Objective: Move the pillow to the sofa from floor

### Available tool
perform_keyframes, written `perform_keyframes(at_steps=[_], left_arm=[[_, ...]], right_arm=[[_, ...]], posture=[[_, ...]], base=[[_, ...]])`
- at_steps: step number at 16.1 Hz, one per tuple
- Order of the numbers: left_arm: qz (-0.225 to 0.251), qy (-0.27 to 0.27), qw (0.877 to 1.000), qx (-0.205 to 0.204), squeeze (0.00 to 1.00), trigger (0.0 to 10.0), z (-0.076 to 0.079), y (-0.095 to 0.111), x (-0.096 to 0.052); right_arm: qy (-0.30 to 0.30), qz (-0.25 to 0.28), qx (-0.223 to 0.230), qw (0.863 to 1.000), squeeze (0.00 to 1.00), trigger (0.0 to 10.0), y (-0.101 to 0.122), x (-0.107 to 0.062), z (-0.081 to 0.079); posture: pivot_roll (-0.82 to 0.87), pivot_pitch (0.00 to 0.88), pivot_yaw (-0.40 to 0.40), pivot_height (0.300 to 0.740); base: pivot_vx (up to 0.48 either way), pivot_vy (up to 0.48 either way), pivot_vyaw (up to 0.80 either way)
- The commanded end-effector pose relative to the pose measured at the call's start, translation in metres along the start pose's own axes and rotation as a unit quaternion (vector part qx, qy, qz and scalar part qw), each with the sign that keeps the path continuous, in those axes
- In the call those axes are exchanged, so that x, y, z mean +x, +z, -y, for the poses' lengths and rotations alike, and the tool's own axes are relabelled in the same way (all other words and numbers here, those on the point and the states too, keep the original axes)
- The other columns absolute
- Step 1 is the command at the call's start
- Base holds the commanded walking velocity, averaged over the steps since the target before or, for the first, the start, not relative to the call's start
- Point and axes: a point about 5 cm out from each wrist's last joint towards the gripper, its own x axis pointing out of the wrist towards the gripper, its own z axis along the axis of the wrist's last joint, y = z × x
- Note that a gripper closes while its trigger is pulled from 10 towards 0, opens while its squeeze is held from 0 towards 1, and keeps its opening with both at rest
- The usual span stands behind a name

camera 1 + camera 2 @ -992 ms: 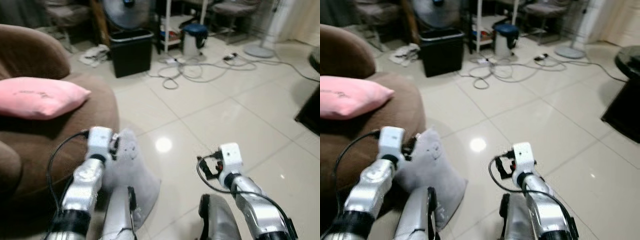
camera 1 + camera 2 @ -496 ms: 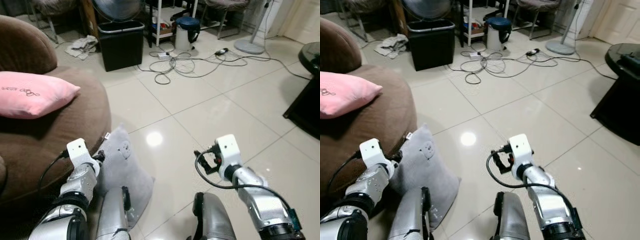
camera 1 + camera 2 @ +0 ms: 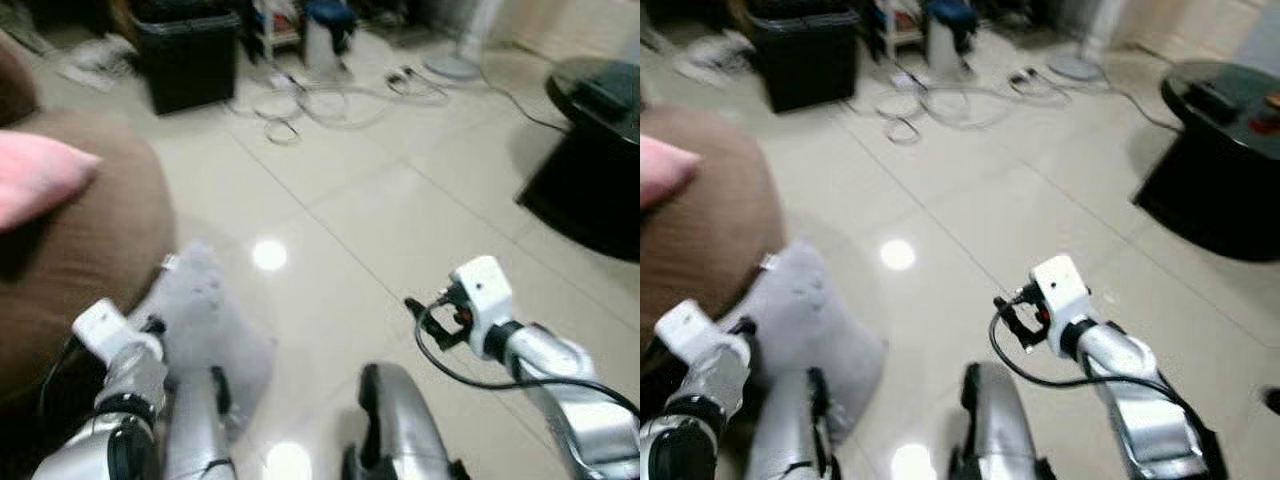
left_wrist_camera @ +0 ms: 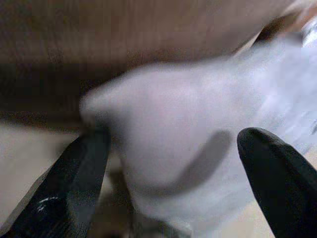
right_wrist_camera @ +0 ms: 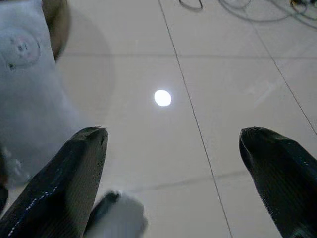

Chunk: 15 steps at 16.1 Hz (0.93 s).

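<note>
**Nearly there: left gripper closes in on the fallen pillow**

Head view: the grey pillow (image 3: 205, 320) leans on the floor against the brown sofa (image 3: 85, 230), nearest the left arm. Left wrist view: left gripper (image 4: 173, 183), fingers spread, straddles the pillow's corner. Right wrist view: right gripper (image 5: 173, 173) gapes empty over tiles, the pillow off to one side.

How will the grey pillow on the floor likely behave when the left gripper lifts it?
The grey pillow looks soft and bulging, so it will probably sag and fold. It is likely light for its bulk. The left gripper has its jaws open around a corner.
</note>
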Motion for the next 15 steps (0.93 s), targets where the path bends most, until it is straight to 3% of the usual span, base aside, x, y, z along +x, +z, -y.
perform_keyframes(at_steps=[1,2,3,5,6,7,8,11,12,13,14,15], left_arm=[[-0.020,0.018,1.000,-0.010,1.00,10.0,-0.003,-0.012,-0.002],[-0.021,0.021,0.999,-0.010,1.00,10.0,-0.003,-0.013,-0.002],[-0.010,0.041,0.998,-0.039,1.00,10.0,-0.010,-0.012,-0.002],[0.026,0.059,0.993,-0.101,1.00,10.0,-0.019,-0.008,-0.002],[0.045,0.048,0.984,-0.165,1.00,10.0,-0.021,-0.006,-0.002],[0.053,0.038,0.980,-0.189,1.00,10.0,-0.020,-0.005,-0.003],[0.073,-0.007,0.968,-0.239,1.00,10.0,-0.013,0.000,-0.003],[0.094,-0.084,0.953,-0.276,1.00,10.0,0.003,0.003,-0.006],[0.098,-0.095,0.951,-0.276,0.43,10.0,0.006,0.004,-0.006],[0.101,-0.102,0.950,-0.278,0.43,10.0,0.007,0.004,-0.007],[0.096,-0.157,0.955,-0.231,0.00,10.0,0.025,0.003,-0.010],[0.091,-0.167,0.958,-0.214,0.00,10.0,0.028,0.002,-0.011]], right_arm=[[0.010,-0.002,-0.006,1.000,0.00,10.0,0.009,-0.008,0.004],[0.013,-0.002,-0.007,1.000,0.00,10.0,0.011,-0.008,0.004],[0.018,-0.004,-0.009,1.000,0.00,10.0,0.014,-0.013,0.003],[0.026,-0.009,-0.012,1.000,0.00,10.0,0.017,-0.022,0.000],[0.031,-0.011,-0.008,0.999,0.00,10.0,0.018,-0.029,-0.002],[0.035,-0.012,-0.007,0.999,0.00,10.0,0.019,-0.031,-0.003],[0.044,-0.017,-0.007,0.999,0.00,10.0,0.019,-0.038,-0.005],[0.058,-0.019,-0.009,0.998,0.00,10.0,0.020,-0.050,-0.011],[0.063,-0.019,-0.010,0.998,0.00,10.0,0.020,-0.052,-0.013],[0.067,-0.020,-0.010,0.998,0.00,10.0,0.020,-0.054,-0.015],[0.073,-0.023,-0.008,0.997,0.00,10.0,0.019,-0.058,-0.019],[0.074,-0.024,-0.008,0.997,0.00,10.0,0.019,-0.058,-0.020]], posture=[[-0.21,0.161,-0.180,0.533],[-0.21,0.161,-0.180,0.533],[-0.22,0.203,-0.195,0.533],[-0.23,0.198,-0.209,0.533],[-0.23,0.194,-0.217,0.533],[-0.24,0.194,-0.218,0.533],[-0.25,0.192,-0.214,0.533],[-0.28,0.165,-0.210,0.533],[-0.28,0.158,-0.209,0.533],[-0.28,0.153,-0.209,0.533],[-0.28,0.150,-0.205,0.533],[-0.28,0.150,-0.205,0.533]], base=[[0.000,0.000,0.00],[0.000,0.000,0.00],[0.000,0.000,0.00],[0.000,0.000,0.00],[0.000,0.000,0.00],[0.000,0.000,0.00],[0.000,0.000,0.00],[0.000,0.000,0.00],[0.000,0.000,0.00],[0.000,0.000,0.00],[0.000,0.000,0.00],[0.000,0.000,0.00]])
